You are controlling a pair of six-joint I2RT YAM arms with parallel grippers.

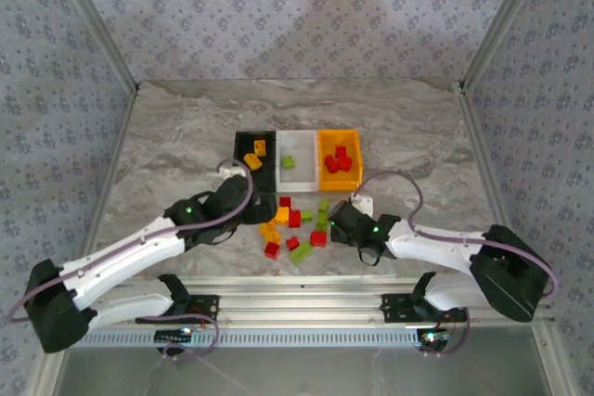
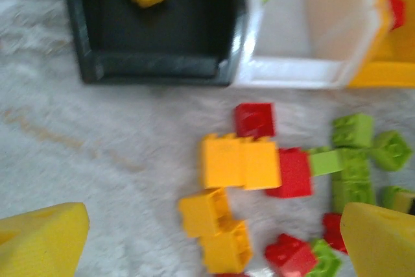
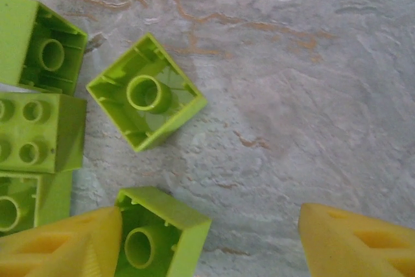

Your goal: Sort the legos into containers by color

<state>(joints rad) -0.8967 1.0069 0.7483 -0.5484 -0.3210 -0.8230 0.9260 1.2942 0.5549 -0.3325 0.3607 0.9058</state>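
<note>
Three joined bins stand mid-table: a black bin (image 1: 238, 144) holding orange-yellow bricks (image 1: 253, 157), a white bin (image 1: 303, 146) with a green brick (image 1: 289, 162), and an orange bin (image 1: 339, 134) with red bricks (image 1: 339, 161). Loose legos (image 1: 295, 224) lie in front of them. My left gripper (image 1: 258, 209) hovers open at the pile's left; its wrist view shows yellow bricks (image 2: 217, 228) between the fingers (image 2: 42, 241), with red (image 2: 293, 173) and green (image 2: 353, 131) bricks to the right. My right gripper (image 3: 211, 244) is open; an upturned green brick (image 3: 162, 235) lies against its left finger (image 3: 61, 244).
In the right wrist view, another upturned green brick (image 3: 146, 92) and several more green ones (image 3: 39, 131) lie at the left, with bare marble to the right. The black bin's front wall (image 2: 155, 72) and the white bin's (image 2: 298, 76) sit just beyond the pile.
</note>
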